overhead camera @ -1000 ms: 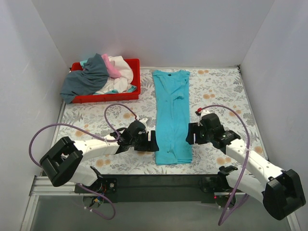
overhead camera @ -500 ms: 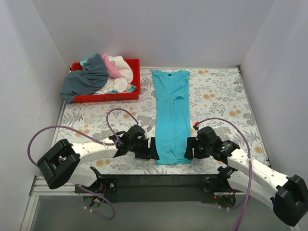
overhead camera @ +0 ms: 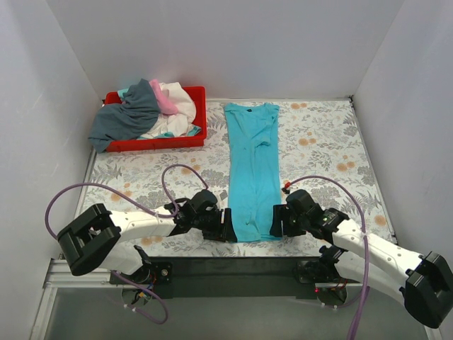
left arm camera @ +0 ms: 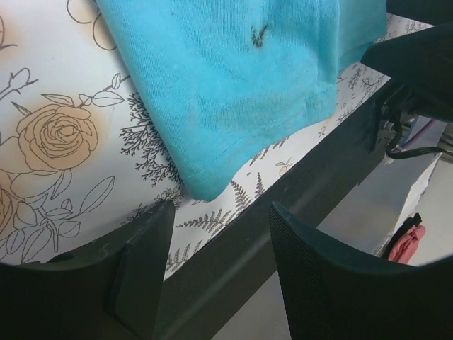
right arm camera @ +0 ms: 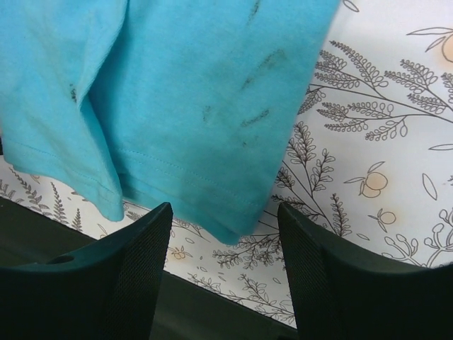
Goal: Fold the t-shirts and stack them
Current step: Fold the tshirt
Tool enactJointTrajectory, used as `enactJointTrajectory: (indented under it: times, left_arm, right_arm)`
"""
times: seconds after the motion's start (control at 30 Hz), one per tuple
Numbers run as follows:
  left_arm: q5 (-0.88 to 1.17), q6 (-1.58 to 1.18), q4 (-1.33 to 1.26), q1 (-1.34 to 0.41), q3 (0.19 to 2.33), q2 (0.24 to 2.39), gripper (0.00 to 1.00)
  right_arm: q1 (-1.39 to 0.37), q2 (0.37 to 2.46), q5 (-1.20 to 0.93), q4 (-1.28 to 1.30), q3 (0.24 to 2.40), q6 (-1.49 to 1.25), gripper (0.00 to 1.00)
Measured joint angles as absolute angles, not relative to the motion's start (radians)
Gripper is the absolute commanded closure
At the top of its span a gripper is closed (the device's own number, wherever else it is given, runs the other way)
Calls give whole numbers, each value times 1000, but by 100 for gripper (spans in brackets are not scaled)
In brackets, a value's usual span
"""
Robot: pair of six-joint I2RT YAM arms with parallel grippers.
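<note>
1. You are looking down on a table (overhead camera: 325,134) covered in a floral print, with white walls on three sides.
2. The turquoise shirt (overhead camera: 252,163) lies flat in the middle of the table, folded lengthwise into a long narrow strip. Its collar end points to the far wall and its hem lies close to the near edge.
3. Your left gripper (overhead camera: 228,225) sits low over the table, just beside the hem's left corner. Its jaws are spread and hold nothing.
4. In the left wrist view, the corner of the turquoise shirt (left arm camera: 233,92) rests on the print just ahead of the gap between the two black fingers (left arm camera: 141,283). No cloth lies between them. The table's dark near edge runs below the corner.
5. Your right gripper (overhead camera: 277,222) sits low at the hem's right corner, facing the left one across the strip. Its jaws also stand apart and are empty.
6. In the right wrist view, the stitched hem of the turquoise shirt (right arm camera: 191,92) shows two overlapping layers. Its lowest corner reaches into the gap between the fingers (right arm camera: 134,283).
7. A red tray (overhead camera: 200,113) stands at the far left of the table, near the collar end but not touching it.
8. The tray holds a loose heap. A grey shirt (overhead camera: 131,117) spills over its left front rim, a white shirt (overhead camera: 180,106) fills the right side, and a pink shirt (overhead camera: 166,99) shows between them.
</note>
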State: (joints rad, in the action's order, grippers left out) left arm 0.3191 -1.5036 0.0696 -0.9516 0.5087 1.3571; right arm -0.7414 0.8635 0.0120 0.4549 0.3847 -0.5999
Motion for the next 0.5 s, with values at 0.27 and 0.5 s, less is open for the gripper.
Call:
enactJointTrajectory:
  times: [0.27,0.5]
  left_arm:
    - [303,-1511,34,-963,503,1374,52]
    - [301,-1514,-21,-964,504,1412,62]
  right_arm:
    - [-762,884,25,403,376,-606,53]
    - [-773,918,28,358,376,-607,62]
